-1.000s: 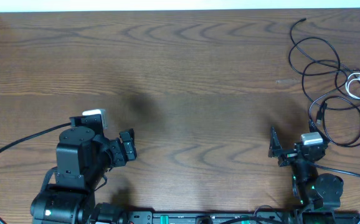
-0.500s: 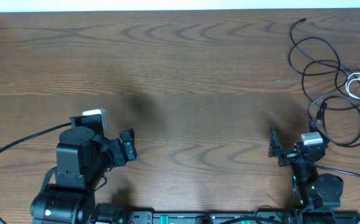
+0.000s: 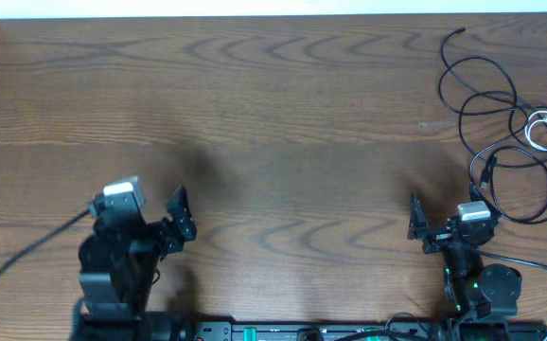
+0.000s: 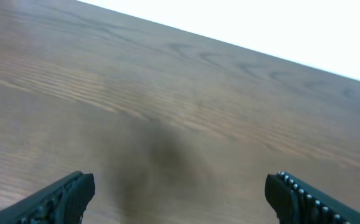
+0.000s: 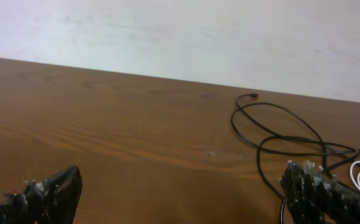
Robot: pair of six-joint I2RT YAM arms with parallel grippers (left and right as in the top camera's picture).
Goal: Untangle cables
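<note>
While black cable [image 3: 442, 85] crosses white cable [image 3: 545, 129] (far right), left pincer [image 4: 180, 186], right pincer [image 5: 181, 180] gape empty.

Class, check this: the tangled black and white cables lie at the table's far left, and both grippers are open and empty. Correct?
No. The overhead view shows the black cable and white cable at the table's far right, not left. The left gripper and right gripper are open and empty, as stated.
</note>
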